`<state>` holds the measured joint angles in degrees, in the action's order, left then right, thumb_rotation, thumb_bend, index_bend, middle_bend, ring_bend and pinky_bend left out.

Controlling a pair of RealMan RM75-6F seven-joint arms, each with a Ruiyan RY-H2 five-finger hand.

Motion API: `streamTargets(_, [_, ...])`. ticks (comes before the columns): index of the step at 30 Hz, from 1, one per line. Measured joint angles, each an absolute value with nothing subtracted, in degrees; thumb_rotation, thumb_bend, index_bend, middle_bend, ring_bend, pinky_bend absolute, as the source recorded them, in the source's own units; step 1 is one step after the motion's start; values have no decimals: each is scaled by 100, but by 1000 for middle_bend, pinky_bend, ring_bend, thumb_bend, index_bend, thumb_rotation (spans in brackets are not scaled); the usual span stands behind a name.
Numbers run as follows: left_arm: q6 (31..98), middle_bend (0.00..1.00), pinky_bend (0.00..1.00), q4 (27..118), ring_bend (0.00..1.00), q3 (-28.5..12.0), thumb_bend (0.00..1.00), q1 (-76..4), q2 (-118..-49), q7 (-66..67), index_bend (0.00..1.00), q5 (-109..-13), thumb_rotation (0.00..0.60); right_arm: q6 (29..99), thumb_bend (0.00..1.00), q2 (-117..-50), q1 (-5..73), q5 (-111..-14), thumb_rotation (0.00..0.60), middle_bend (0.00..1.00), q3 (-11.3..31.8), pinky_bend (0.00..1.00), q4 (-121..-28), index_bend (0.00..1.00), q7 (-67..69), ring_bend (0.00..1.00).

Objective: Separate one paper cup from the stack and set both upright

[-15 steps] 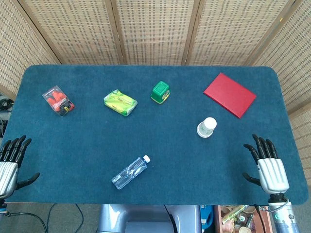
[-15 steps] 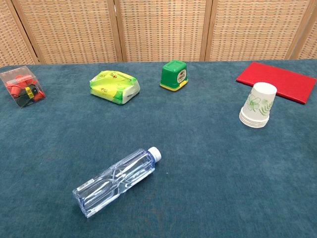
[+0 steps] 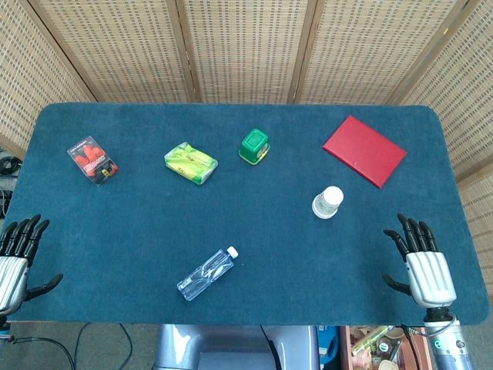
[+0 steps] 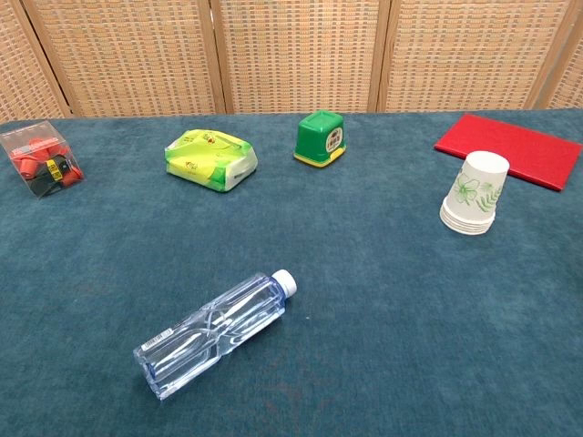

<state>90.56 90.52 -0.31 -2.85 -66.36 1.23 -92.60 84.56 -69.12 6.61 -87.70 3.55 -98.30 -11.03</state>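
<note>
Right hand (image 3: 426, 266), lower right of the head view: fingers spread wide, holding nothing, parked at the near table edge, likely a rest pose before reaching. Left hand (image 3: 17, 258), lower left corner: fingers also apart and empty, thumb out to the side. Neither hand shows in the chest view. Paper cup stack (image 4: 474, 194) sits mid-right of the chest view, near the right hand but apart from it, so the right hand looks the natural one to start. The stack stands mouth down, closed base up, long axis roughly vertical with a slight lean; several rims show at the bottom. Just behind it lies a red book (image 4: 510, 150). Plastic water bottle (image 4: 217, 333) lies on its side at lower centre, cap toward upper right.
</note>
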Motion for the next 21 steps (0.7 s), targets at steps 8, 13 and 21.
streamTargets(8, [9076,0,0,9066,0,-30,195,-291,-6626,99,0,-9293,600,8429,128,-6914,673,-8766,600,0,352,40,-9834,233,-1108,0])
streamTargets(13, [9075,0,0,9079,0,-20,195,-289,-6623,116,0,-9306,600,8427,127,-6907,677,-8778,600,0,351,40,-9841,233,-1085,0])
streamTargets(21, [9032,0,0,9077,0,-13,195,-308,-6646,184,0,-9309,600,7937,128,-6895,1057,-8559,600,0,590,40,-10088,233,-1337,0])
